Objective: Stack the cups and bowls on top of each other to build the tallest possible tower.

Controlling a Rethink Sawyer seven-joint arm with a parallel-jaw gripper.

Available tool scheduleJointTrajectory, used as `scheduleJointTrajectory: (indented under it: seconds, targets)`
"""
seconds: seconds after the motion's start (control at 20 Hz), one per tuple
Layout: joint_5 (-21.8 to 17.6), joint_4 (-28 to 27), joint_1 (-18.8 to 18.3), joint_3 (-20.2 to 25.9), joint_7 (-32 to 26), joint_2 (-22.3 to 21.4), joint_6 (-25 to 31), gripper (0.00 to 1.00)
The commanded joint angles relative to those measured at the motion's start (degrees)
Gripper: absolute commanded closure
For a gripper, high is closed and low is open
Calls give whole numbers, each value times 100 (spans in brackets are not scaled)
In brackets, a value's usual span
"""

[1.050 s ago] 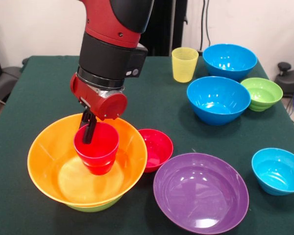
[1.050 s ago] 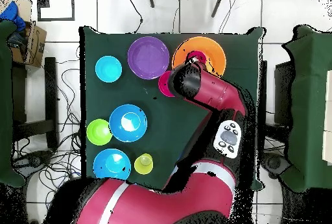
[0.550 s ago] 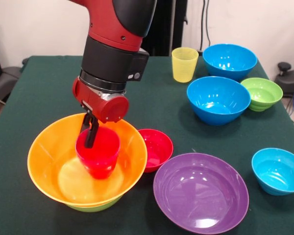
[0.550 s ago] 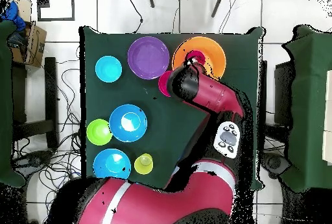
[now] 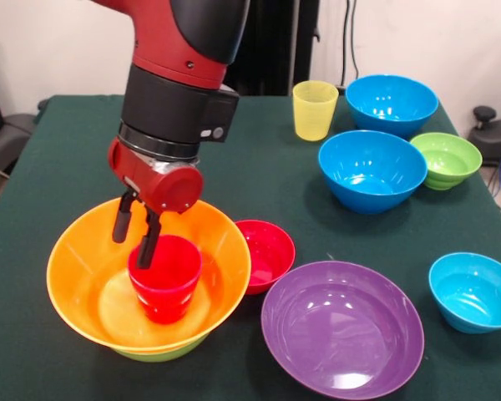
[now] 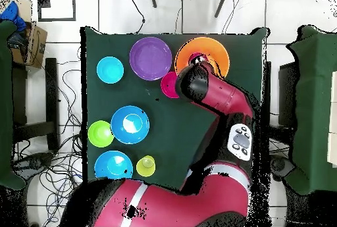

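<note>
Gripper: your gripper point(image 5: 136, 236) stands with its two black fingers parted, holding nothing; one finger hangs outside the red cup's rim, the other dips at or just inside it.
Red cup: you see the red cup point(image 5: 166, 278) upright in the middle of the large orange bowl point(image 5: 83, 259), mouth up, so another piece can nest in it or sit on it.
Tower: the orange bowl sits nested in a lime-green bowl point(image 5: 160, 352), of which only a sliver shows beneath; the broad pieces lie lowest, which I judge keeps the stack steady.
Nearest spare: the small red bowl point(image 5: 267, 251) rests just beside the orange bowl's rim, touching or nearly so.
Other spares: the purple bowl point(image 5: 342, 326), the yellow cup point(image 5: 314, 109), two medium blue bowls point(image 5: 371, 170), the ribbed green bowl point(image 5: 446, 159) and the small blue bowl point(image 5: 474, 291) stand apart on the table point(image 5: 67, 142), unstacked.
Advice: lift straight up, so neither finger catches the cup's rim.
</note>
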Motion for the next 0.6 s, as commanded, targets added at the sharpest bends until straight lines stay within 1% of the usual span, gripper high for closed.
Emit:
scheduleJointTrajectory:
  seconds: [0.05, 0.2, 0.35, 0.6]
  targets:
    - [-260, 196, -98, 837, 373, -114, -143, 0]
    - [-250, 191, -120, 854, 317, -132, 26, 0]
    - [-235, 139, -132, 844, 212, -150, 366, 0]
    - [-233, 103, -153, 892, 115, -239, 638, 0]
